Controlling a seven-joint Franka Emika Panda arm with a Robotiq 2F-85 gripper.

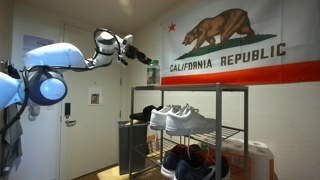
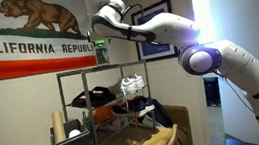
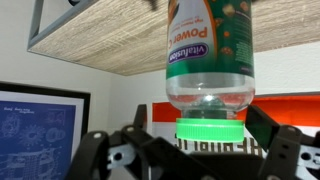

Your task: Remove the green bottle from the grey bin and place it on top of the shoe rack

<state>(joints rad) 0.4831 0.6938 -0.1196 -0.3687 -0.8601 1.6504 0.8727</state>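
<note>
The green bottle [image 1: 152,72] has a clear body, a green label and a green cap. It stands upright at the corner of the shoe rack's top frame [image 1: 190,89] in both exterior views [image 2: 101,52], with the rack's top rail [image 2: 89,69] just under it. The wrist view looks upside down; there the bottle [image 3: 208,60] hangs cap-first toward my gripper [image 3: 200,140]. My gripper [image 1: 146,58] [image 2: 100,33] is beside the cap, and its fingers are spread wider than the cap with gaps on both sides. The grey bin [image 1: 130,146] stands on the floor beside the rack.
White sneakers [image 1: 182,120] [image 2: 131,84] and dark shoes fill the rack's shelves. A California flag [image 1: 240,50] [image 2: 25,41] hangs on the wall behind. A white and orange container [image 1: 257,160] sits by the rack. A framed print [image 2: 154,29] [image 3: 35,130] hangs nearby.
</note>
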